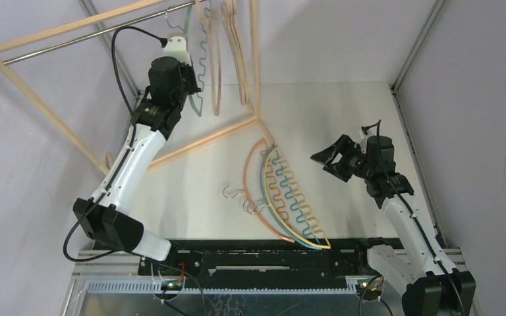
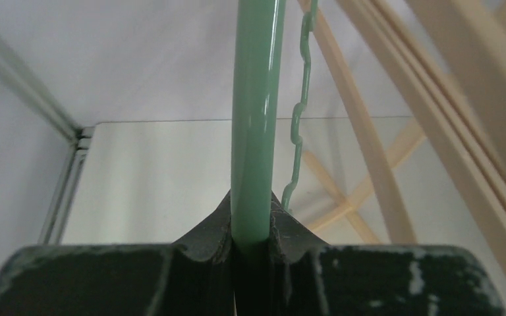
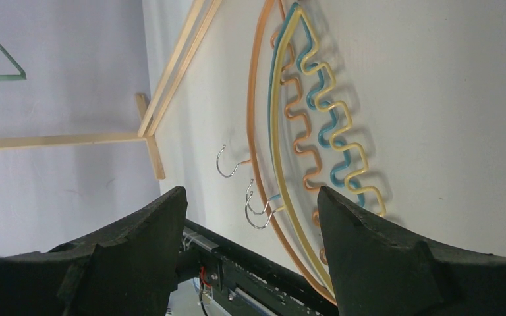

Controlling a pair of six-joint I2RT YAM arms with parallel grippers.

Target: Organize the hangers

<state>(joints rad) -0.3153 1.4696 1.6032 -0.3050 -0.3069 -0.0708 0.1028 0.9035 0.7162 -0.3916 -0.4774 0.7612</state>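
glossy green plastic hanger [image 2: 257, 118], matt pale wood rack [image 1: 72, 25]; shiny metal hooks [image 3: 219, 164]

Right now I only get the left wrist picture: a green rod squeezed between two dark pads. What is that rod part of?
Observer: From above, it is one arm of a green hanger. The left hand holds it high, with its hook up at the rack's metal rail. I cannot tell whether the hook is seated.
Operator: Are any hangers not up there?
Observer: Yes. An orange hanger, a teal hanger and a yellow hanger lie stacked on the table.
Operator: What is the other hand doing?
Observer: The right hand is open, holds nothing and points toward that stack.
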